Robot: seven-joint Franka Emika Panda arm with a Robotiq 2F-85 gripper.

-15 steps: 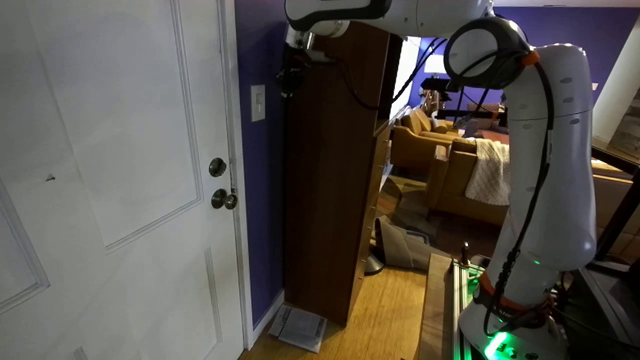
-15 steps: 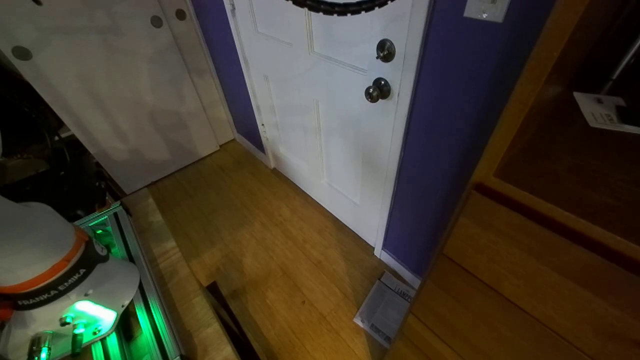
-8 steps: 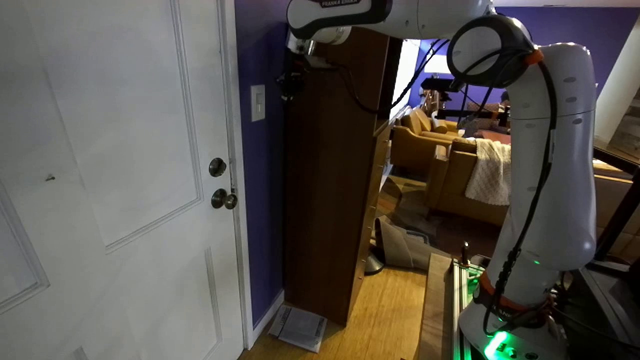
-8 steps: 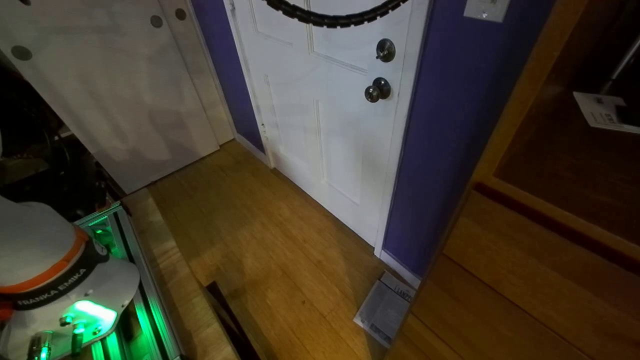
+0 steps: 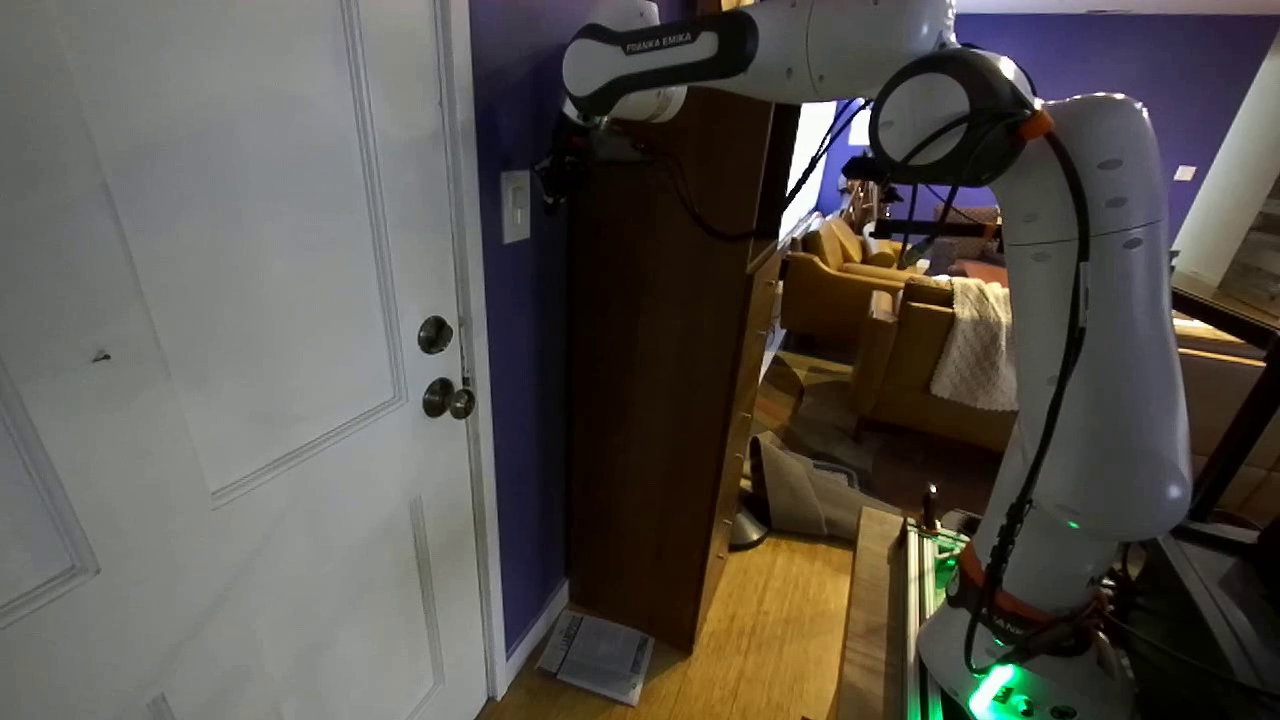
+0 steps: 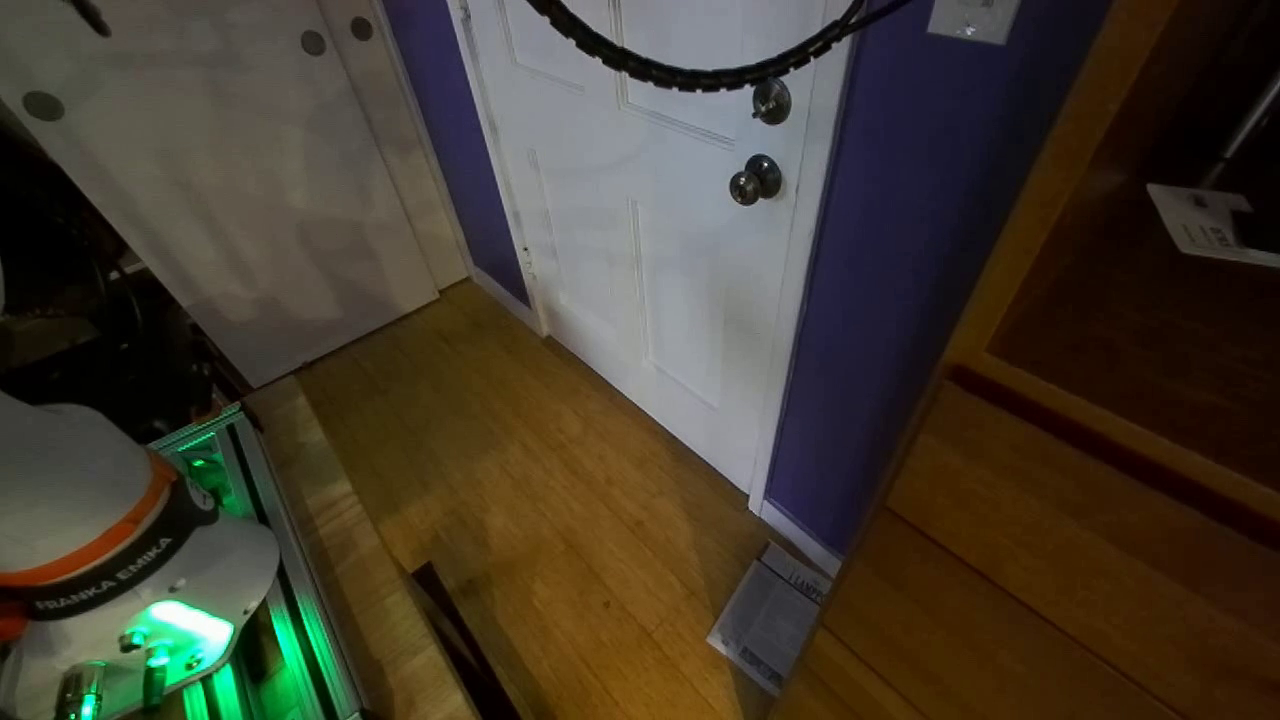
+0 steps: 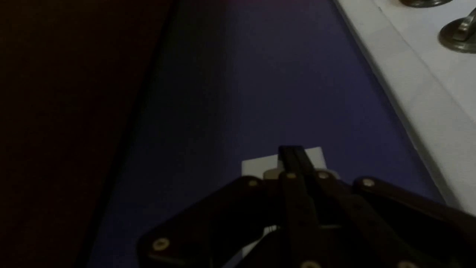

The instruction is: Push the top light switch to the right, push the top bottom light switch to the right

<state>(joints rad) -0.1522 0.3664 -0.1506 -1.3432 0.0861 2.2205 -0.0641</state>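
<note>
Clenched, fingertips together, the tool (image 7: 291, 149) hides most of the white wall plate (image 7: 258, 166) behind it; the top and bottom light switches there cannot be told apart, nor any contact judged. Above the tool, the arm (image 5: 910, 115) runs back nearly level to its elbow.

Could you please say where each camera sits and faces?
In an exterior view: stands back, facing white panelled door and brown cabinet; the white arm shows.
In an exterior view: raised, tilted down at yellowish wooden floor; robot's white base shows.
Wrist view: on the wrist, facing the purple wall; black two-fingered gripper shows.
Shared in both exterior views: the door and white rectangular wall plate.
</note>
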